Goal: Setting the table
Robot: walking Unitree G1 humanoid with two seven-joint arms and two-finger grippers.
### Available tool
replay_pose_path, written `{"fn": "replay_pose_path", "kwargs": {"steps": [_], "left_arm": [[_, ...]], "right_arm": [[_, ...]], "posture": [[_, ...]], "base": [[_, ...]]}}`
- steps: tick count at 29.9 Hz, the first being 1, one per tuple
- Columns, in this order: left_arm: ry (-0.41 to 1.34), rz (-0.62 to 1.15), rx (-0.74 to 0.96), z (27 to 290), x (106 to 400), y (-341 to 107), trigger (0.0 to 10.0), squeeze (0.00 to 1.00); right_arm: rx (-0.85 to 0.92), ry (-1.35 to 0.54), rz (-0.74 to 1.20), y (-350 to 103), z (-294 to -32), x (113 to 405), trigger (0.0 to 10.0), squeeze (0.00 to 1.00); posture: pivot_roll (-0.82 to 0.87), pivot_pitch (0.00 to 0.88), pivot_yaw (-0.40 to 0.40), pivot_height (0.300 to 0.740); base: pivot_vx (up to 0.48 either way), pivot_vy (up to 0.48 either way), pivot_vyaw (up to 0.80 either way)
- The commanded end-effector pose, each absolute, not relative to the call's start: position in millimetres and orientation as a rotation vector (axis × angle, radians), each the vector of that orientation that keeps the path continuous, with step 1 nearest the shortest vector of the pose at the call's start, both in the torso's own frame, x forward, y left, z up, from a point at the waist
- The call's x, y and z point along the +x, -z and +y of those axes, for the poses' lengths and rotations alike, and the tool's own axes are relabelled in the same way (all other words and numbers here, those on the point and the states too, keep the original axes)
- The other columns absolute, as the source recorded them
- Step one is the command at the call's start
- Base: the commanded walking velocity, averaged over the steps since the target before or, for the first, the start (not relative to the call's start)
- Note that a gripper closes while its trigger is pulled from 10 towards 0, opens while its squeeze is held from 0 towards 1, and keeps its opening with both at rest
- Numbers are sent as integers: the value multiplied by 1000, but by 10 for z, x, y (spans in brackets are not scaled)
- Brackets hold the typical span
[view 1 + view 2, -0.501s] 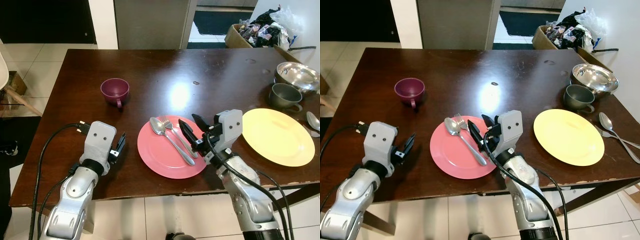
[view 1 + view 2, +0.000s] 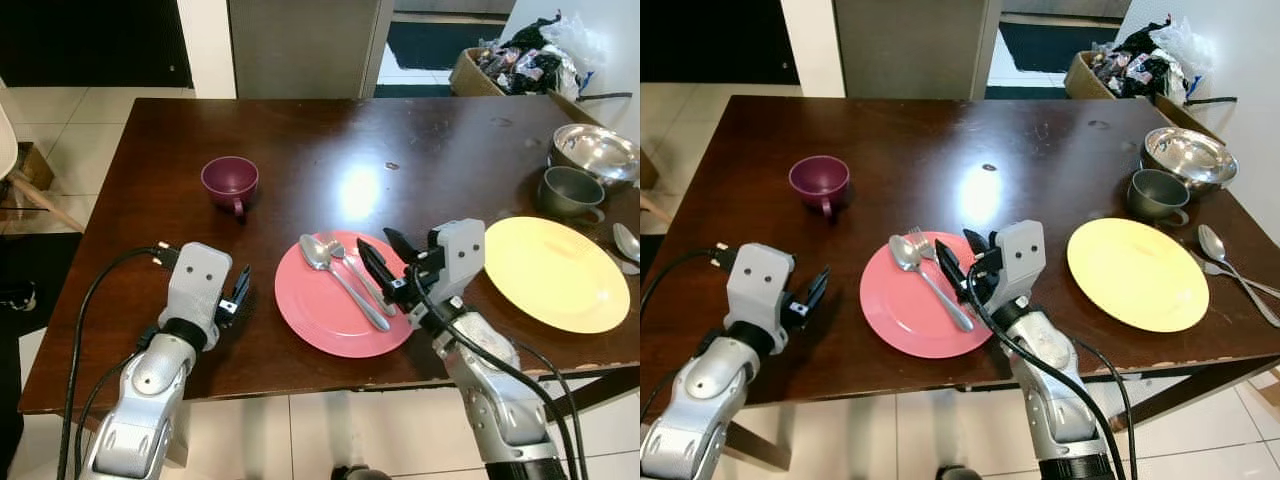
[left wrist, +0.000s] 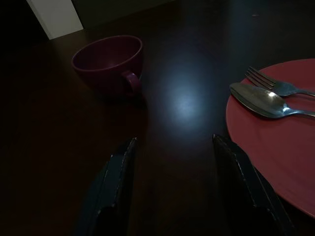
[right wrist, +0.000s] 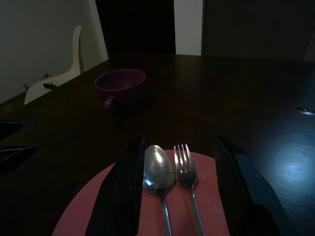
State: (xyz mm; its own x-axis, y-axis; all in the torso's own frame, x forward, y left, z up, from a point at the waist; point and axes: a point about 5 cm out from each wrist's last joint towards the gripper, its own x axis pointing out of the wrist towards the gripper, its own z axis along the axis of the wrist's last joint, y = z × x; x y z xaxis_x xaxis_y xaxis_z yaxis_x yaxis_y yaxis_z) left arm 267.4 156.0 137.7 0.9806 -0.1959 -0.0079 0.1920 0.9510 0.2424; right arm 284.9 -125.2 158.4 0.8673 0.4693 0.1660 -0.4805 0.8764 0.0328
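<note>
A pink plate [image 2: 330, 318] lies near the front edge of the dark wooden table [image 2: 300, 140]. On it rest a spoon [image 2: 335, 272] and a fork [image 2: 362, 280], side by side. My right gripper [image 2: 382, 258] is open just above the plate's right side, its fingers [image 4: 125, 191] near the spoon and fork handles without touching them. My left gripper [image 2: 242, 290] is open above the table left of the plate, holding nothing. A purple cup [image 2: 230, 182] stands farther back on the left.
A yellow plate [image 2: 555, 272] lies to the right, with a grey mug [image 2: 570, 192] and a steel bowl [image 2: 597, 152] behind it. Another spoon and a fork lie at the far right edge. A white chair [image 2: 8, 150] stands off the table's left side.
The camera has not shifted. My right gripper has not moved; the left arm has not moved either.
</note>
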Motion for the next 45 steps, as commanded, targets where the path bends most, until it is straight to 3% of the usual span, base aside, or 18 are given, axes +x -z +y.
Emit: {"fn": "replay_pose_path", "kwargs": {"steps": [1, 25, 45], "left_arm": [[192, 6, 247, 1573, 2662, -1311, 10000, 0], [199, 0, 244, 1571, 2663, -1315, 10000, 0], [196, 5, 244, 1578, 2655, -1316, 10000, 0]], "right_arm": [[79, -499, -142, -1552, -1256, 2843, 10000, 0], [77, -508, -146, -1555, -1244, 2853, 10000, 0], [82, -508, -142, -1543, -1232, 2850, 10000, 0]], "posture": [[-95, 36, 4, 740], [-94, 25, 6, 740], [-91, 31, 8, 740]], "base": [[0, 0, 0], [0, 0, 0], [-346, 0, 0]]}}
